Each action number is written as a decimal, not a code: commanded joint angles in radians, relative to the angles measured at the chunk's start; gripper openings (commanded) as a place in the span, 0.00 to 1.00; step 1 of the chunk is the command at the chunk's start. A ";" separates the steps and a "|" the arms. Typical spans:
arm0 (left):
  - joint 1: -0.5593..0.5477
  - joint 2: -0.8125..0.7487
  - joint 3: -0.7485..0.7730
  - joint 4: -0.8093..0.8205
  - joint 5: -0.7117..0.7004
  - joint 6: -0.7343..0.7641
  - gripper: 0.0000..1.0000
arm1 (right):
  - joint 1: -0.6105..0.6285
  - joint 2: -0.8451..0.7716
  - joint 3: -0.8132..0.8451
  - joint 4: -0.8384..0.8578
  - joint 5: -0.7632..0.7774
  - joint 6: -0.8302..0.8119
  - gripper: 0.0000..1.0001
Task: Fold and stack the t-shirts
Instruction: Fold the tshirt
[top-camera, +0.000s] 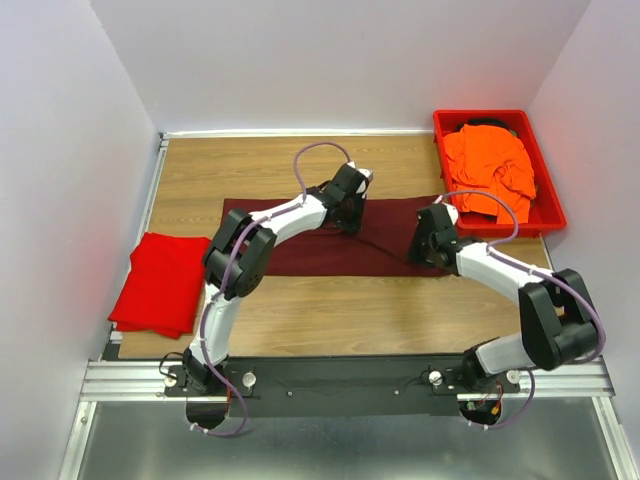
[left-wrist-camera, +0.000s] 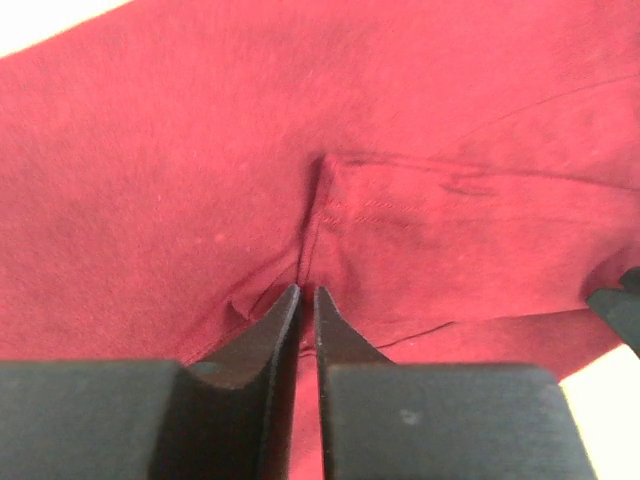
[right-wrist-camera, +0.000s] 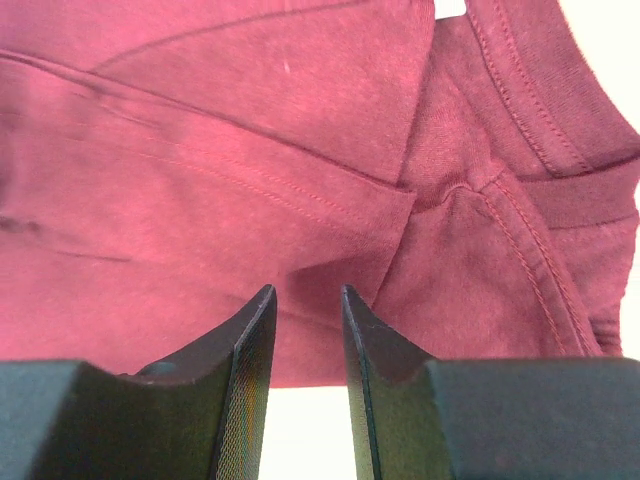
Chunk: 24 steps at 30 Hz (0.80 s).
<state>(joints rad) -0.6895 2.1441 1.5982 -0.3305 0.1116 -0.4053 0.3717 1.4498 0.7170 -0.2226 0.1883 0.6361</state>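
From above, the table (top-camera: 300, 320) is seen whole, and the maroon shirt (top-camera: 330, 255) is laid flat across its middle as a long band. The band's long axis runs left to right, parallel to the near edge. The bin (top-camera: 553, 195) is set at the far right corner, right beside that shirt's right end, and the orange shirt (top-camera: 490, 165) is heaped inside it. The red shirt (top-camera: 160, 283) is folded at the left edge. None of these outlying things is shown by the wrist cameras, which are filled with maroon cloth. In the right wrist view double-stitched hems are made out, just beside the right gripper (right-wrist-camera: 305, 295). In the left wrist view, too, a stitched hem (left-wrist-camera: 380, 205) is shown, with a raised pleat running from it to the left gripper (left-wrist-camera: 304, 295). The left gripper is clenched on that pleat, with barely a slit left between its fingers. The right gripper's fingers are held partly apart over the cloth's near edge. Whether cloth is grasped there cannot be told.
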 joint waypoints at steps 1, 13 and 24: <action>0.007 -0.090 0.037 -0.030 -0.010 0.023 0.22 | 0.004 -0.083 0.022 -0.027 -0.007 -0.004 0.39; 0.130 -0.357 -0.303 -0.047 -0.137 -0.047 0.15 | 0.007 0.026 0.212 -0.066 -0.061 0.000 0.44; 0.166 -0.474 -0.650 0.076 -0.156 -0.112 0.11 | 0.022 0.242 0.355 -0.057 0.028 0.023 0.44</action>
<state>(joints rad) -0.5312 1.7199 1.0031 -0.3153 -0.0166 -0.4828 0.3874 1.6527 1.0225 -0.2718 0.1593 0.6403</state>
